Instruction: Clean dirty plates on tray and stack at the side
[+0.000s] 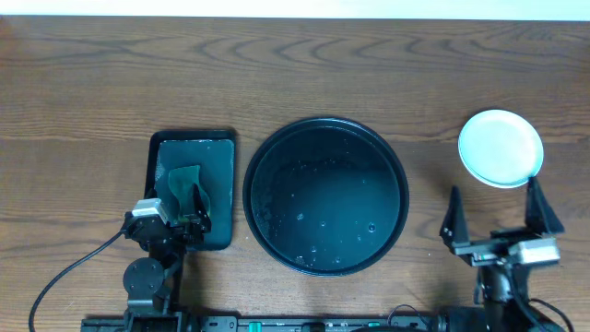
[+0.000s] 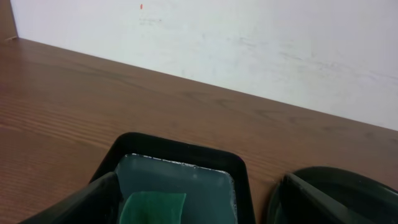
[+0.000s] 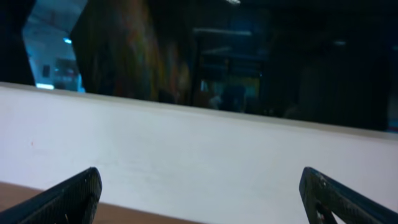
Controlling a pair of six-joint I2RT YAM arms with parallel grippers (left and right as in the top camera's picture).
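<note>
Plates: stacked on the bare surface at upper right of the overhead view, white one on top with a mint rim showing under it; the count cannot be told from above.
Tray: centre, no plates in it, dotted with droplets.
Right fingers: spread wide and holding nothing, tips just below the stack.
Left fingers: apart, over the sponge in the small tray.
Risk, stack: a forward move by the right arm, once lowered, could nudge or topple it.
Risk, sponge: lifting it wet could drip on the wood.
</note>
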